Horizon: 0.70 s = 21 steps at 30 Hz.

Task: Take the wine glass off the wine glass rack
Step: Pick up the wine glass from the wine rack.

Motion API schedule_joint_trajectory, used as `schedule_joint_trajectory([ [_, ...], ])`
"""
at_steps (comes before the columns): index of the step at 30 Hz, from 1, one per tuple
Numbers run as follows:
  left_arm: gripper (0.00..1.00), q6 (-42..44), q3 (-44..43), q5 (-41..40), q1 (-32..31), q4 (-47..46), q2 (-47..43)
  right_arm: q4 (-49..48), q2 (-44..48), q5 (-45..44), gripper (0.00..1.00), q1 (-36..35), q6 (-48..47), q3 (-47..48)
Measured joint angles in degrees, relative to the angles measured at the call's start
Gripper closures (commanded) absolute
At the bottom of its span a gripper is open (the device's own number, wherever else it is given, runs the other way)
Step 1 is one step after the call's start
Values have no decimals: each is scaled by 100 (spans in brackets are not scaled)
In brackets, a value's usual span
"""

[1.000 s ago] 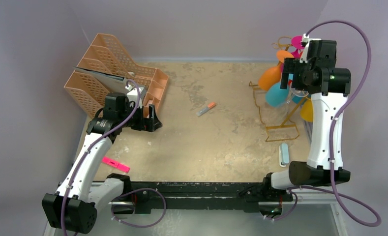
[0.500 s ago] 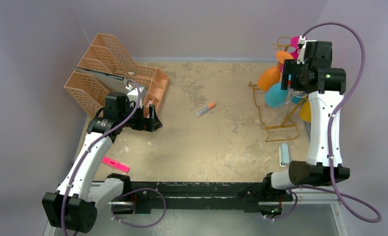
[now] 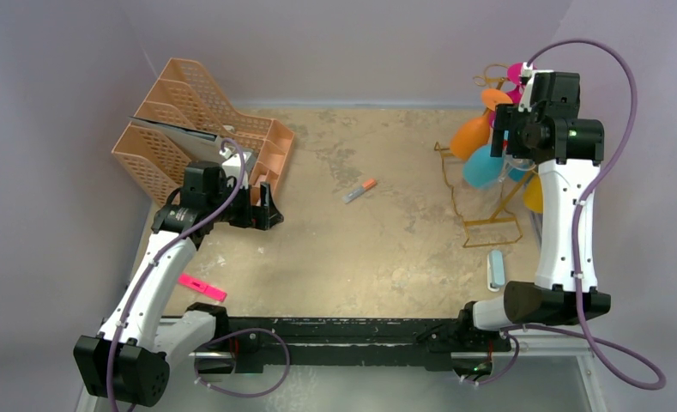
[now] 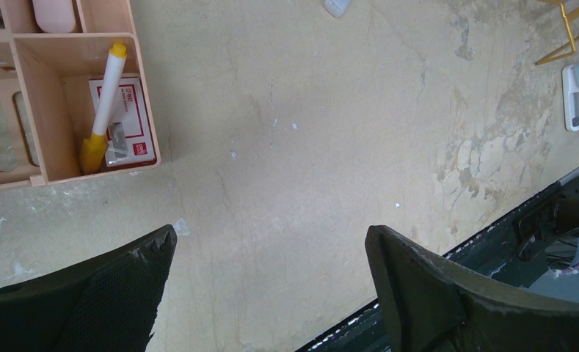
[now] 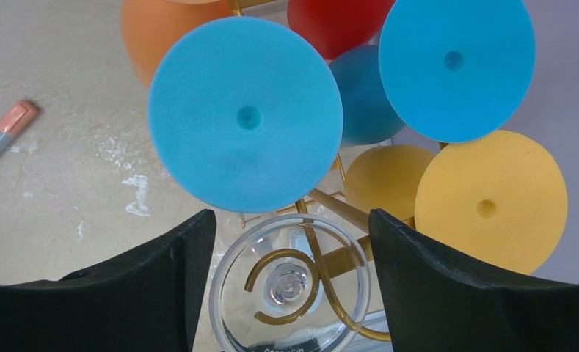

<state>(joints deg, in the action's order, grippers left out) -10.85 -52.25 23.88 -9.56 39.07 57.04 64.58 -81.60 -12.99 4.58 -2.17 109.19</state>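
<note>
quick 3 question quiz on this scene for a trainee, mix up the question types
1. True or false: the left end effector is holding a marker.
2. Which thing hangs between the fingers of the right end effector? A) a blue glass foot B) the clear wine glass C) an orange-capped pen
3. Fill in: the wine glass rack is made of ___ wire.

Key: 1 false, it is open and empty over bare table. 2 B. 3 gold.
</note>
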Motion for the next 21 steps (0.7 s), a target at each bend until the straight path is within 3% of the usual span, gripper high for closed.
schedule_joint_trajectory([
  [3, 0, 0, 0, 0, -2, 0, 2, 22, 2, 4, 17, 0, -20, 4],
  [21, 0, 0, 0, 2, 0, 0, 15, 289, 151, 0, 27, -2, -114, 63],
])
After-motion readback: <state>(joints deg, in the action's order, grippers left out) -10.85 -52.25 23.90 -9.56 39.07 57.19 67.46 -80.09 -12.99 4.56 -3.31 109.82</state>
